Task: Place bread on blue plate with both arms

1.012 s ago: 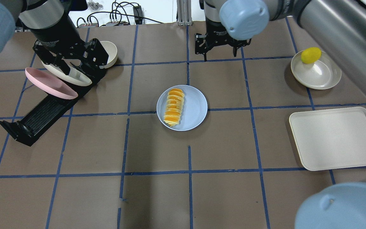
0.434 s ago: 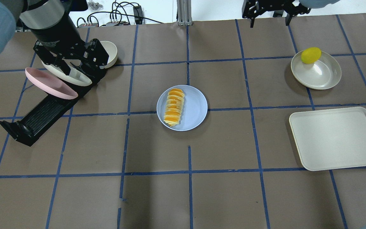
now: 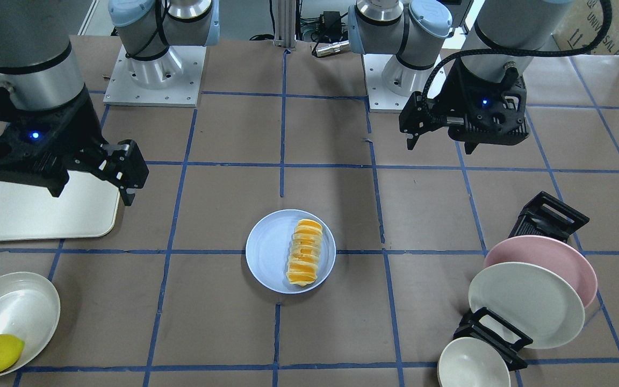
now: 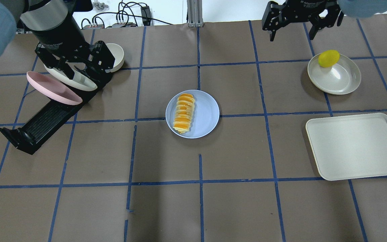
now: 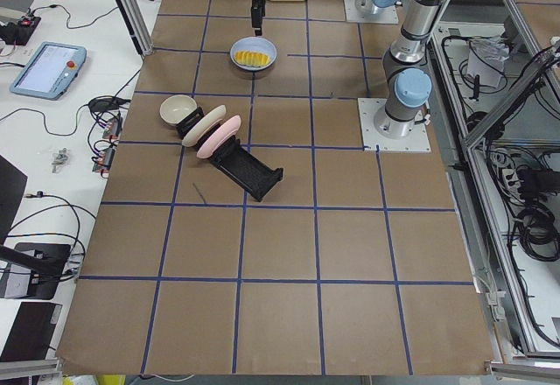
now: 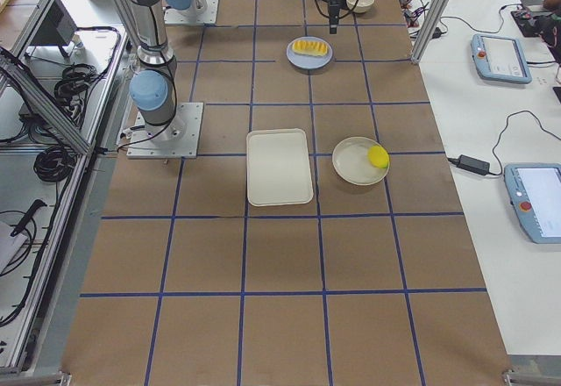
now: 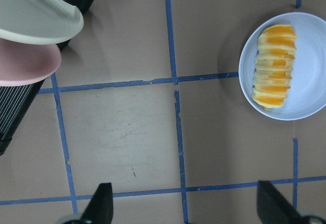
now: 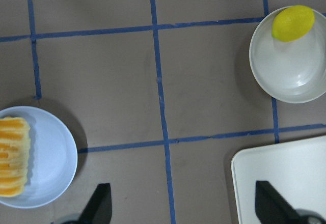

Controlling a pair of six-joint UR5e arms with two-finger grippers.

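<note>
The bread (image 4: 184, 113), an orange and cream striped loaf, lies on the left half of the blue plate (image 4: 206, 114) at the table's middle. Both also show in the front view, bread (image 3: 305, 251) on plate (image 3: 267, 250). My left gripper (image 4: 82, 71) hangs open and empty high over the dish rack, left of the plate; its wrist view shows the bread (image 7: 275, 65) at upper right. My right gripper (image 4: 293, 33) is open and empty at the far right back, well away from the plate. Its wrist view shows the plate (image 8: 53, 158) at lower left.
A black dish rack (image 4: 42, 122) at the left holds a pink plate (image 4: 52, 88) and an off-white plate (image 4: 81, 83), with a small bowl (image 4: 118, 55) behind. A lemon (image 4: 328, 58) sits on an off-white plate (image 4: 339, 79) at right. A cream tray (image 4: 354, 146) lies in front of it.
My right arm has swung away from the middle back of the table to the far right back. The left arm, bread and plate have not moved.
</note>
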